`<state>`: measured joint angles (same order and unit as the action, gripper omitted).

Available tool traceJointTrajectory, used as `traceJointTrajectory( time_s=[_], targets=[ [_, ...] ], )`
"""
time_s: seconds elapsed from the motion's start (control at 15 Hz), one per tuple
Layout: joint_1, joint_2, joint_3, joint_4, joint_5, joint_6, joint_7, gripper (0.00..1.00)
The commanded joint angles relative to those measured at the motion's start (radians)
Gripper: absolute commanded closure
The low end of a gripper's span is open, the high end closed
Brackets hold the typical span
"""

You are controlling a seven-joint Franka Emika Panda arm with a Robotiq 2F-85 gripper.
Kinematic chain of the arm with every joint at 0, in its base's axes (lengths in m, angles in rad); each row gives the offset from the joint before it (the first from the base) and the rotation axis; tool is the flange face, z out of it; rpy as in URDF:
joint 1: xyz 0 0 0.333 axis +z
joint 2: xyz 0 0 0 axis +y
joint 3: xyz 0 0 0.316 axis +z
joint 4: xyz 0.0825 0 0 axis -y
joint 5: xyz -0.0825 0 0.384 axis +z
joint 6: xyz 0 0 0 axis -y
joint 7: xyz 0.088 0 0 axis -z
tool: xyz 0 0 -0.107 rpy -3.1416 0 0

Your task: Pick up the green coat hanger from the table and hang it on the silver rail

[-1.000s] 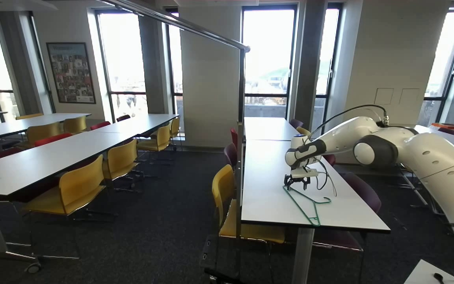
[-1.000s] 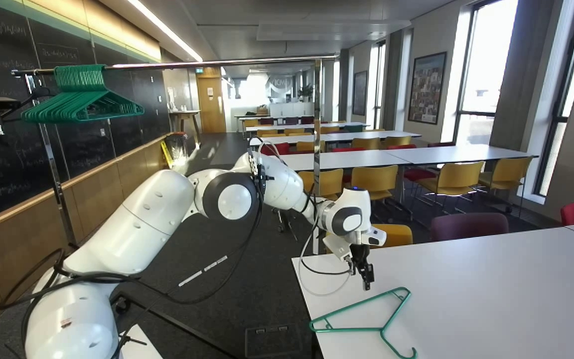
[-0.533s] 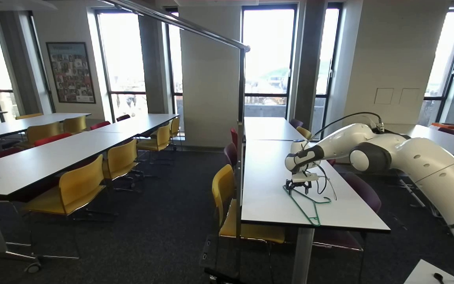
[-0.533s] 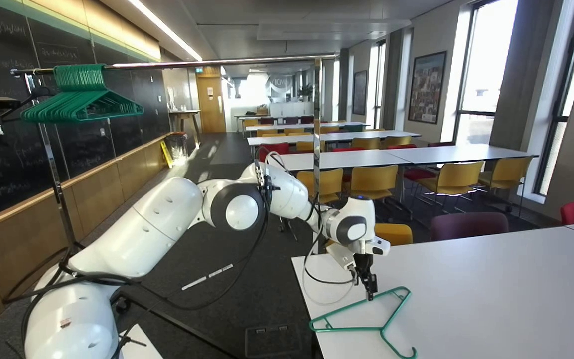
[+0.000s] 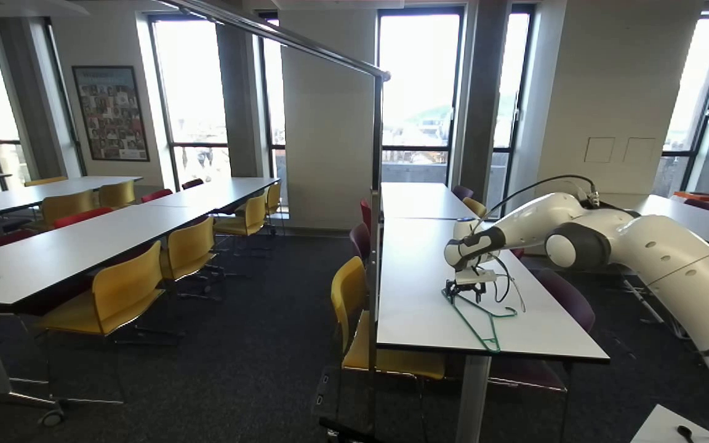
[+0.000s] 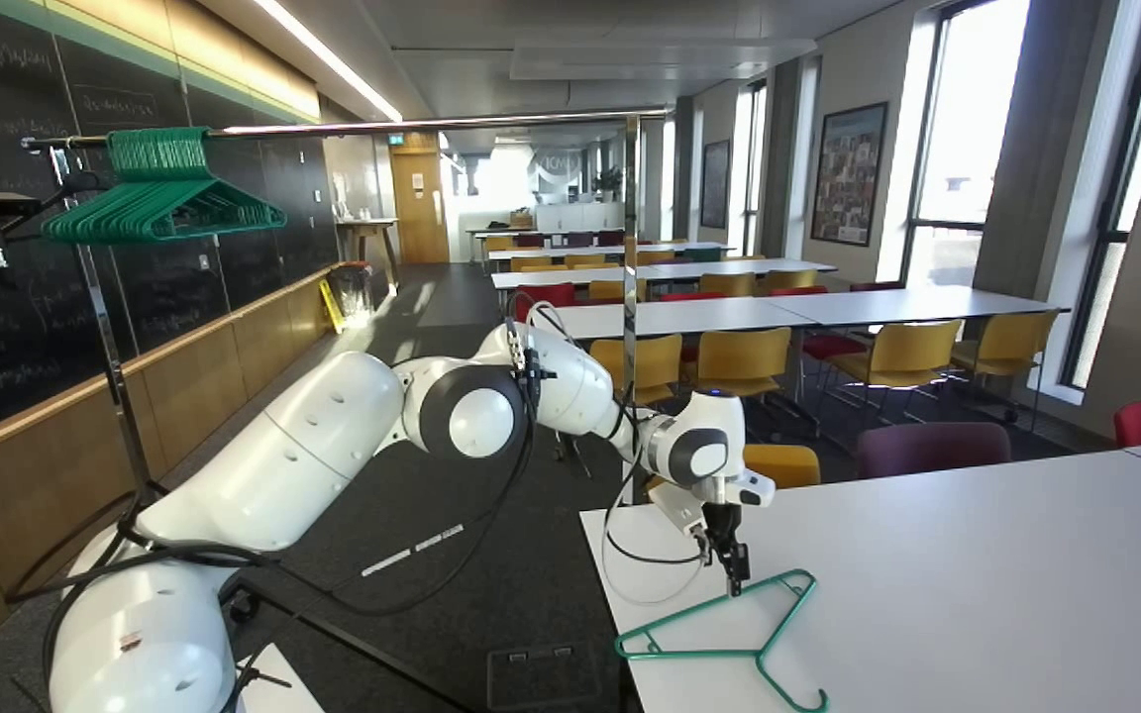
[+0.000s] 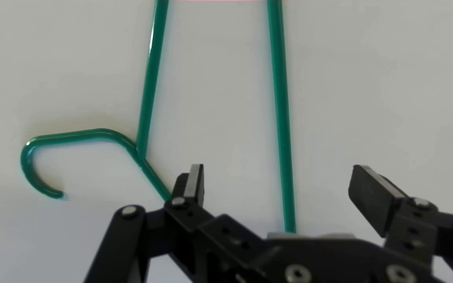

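Note:
The green coat hanger point(image 5: 495, 335) lies flat on the white table point(image 5: 419, 258), near its end. In an exterior view the hanger point(image 6: 694, 655) has its hook toward the bottom, and the table point(image 6: 967, 574) stretches right. My gripper point(image 5: 465, 299) points down just above the hanger's long straight bar; it also shows edge-on in an exterior view point(image 6: 736, 586). In the wrist view my gripper point(image 7: 277, 173) is open, and the hanger's bar point(image 7: 282, 110) runs between the fingers without contact. The left finger hides part of a hanger arm. The silver rail point(image 6: 501, 122) is high up; it also shows here point(image 5: 305, 47).
Several green hangers point(image 6: 169, 198) hang at the far left of the rail. A rail post point(image 5: 377, 141) stands beside the table's long edge. A yellow chair point(image 5: 349, 295) and a purple chair point(image 5: 567, 295) flank the table. A loose cable point(image 6: 620, 584) hangs from my wrist.
Compared with one second ago, my arm and gripper have come down closer to the hanger's bar. The last half second shows almost no motion. The hanger has not moved.

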<state>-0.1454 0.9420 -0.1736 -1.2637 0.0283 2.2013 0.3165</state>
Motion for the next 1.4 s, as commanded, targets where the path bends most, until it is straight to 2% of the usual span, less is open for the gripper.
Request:
traceJointTrajectory(
  time_s=[0.0, 0.6, 1.33],
  targets=[
    [0.007, 0.018, -0.003, 0.013, -0.004, 0.006, 0.003, 0.00],
    [0.007, 0.057, 0.009, 0.018, 0.007, 0.076, -0.015, 0.00],
    [-0.027, 0.071, 0.047, 0.024, 0.044, 0.074, -0.059, 0.00]
  ],
)
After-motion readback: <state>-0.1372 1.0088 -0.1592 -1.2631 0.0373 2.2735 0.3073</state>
